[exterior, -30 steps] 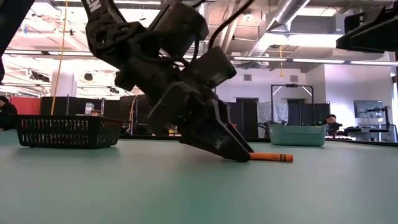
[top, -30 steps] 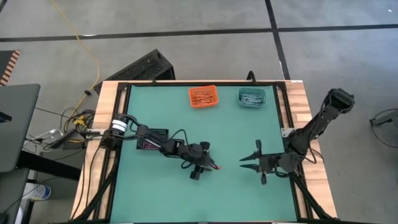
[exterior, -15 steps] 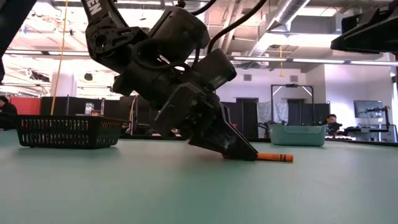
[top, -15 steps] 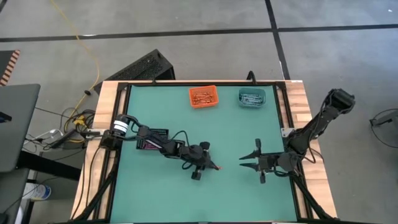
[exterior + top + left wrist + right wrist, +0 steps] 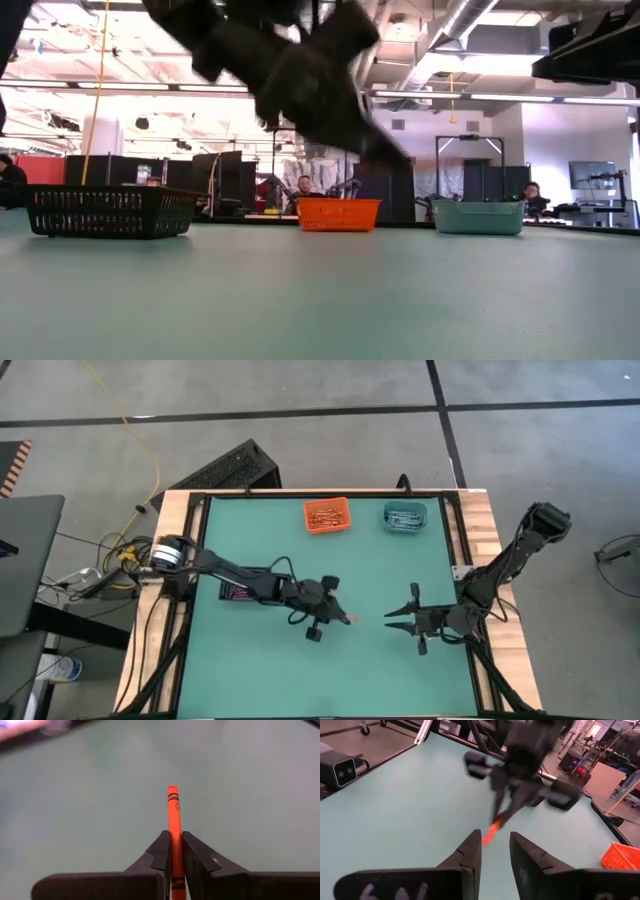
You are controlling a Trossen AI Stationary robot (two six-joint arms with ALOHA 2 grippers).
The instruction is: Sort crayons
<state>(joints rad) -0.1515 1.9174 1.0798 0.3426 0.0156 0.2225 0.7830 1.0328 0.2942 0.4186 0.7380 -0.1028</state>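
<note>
My left gripper [image 5: 342, 618] hangs over the middle of the green table, shut on one orange-red crayon [image 5: 173, 810]. The crayon also shows in the right wrist view [image 5: 491, 832], sticking out below the left gripper's fingers. In the low view the left gripper [image 5: 385, 152] is a blur high above the table top. My right gripper [image 5: 396, 625] waits open to the right of it, pointing toward it, with nothing between its fingers [image 5: 470, 851]. More crayons lie in the orange bin [image 5: 327, 516] and the teal bin [image 5: 405, 516] at the far edge. My left gripper pinches the crayon's rear part [image 5: 173, 831] between its two fingers. The fingers lie along the crayon, and its front end [image 5: 172, 790] sticks out ahead of them. They come from the table's left, slanting down. The crayon is lifted clear of the table.
A black bin [image 5: 110, 212] stands at the table's left side, partly under the left arm [image 5: 245, 585]. In the low view the orange bin [image 5: 338, 214] and the teal bin [image 5: 478, 216] stand at the far edge. People show in the room beyond.
My left gripper has shut on the orange-red crayon that lay on the table and has gone up with it. The crayon, flat on the table before, is now lifted clear and points out ahead of the fingers.
</note>
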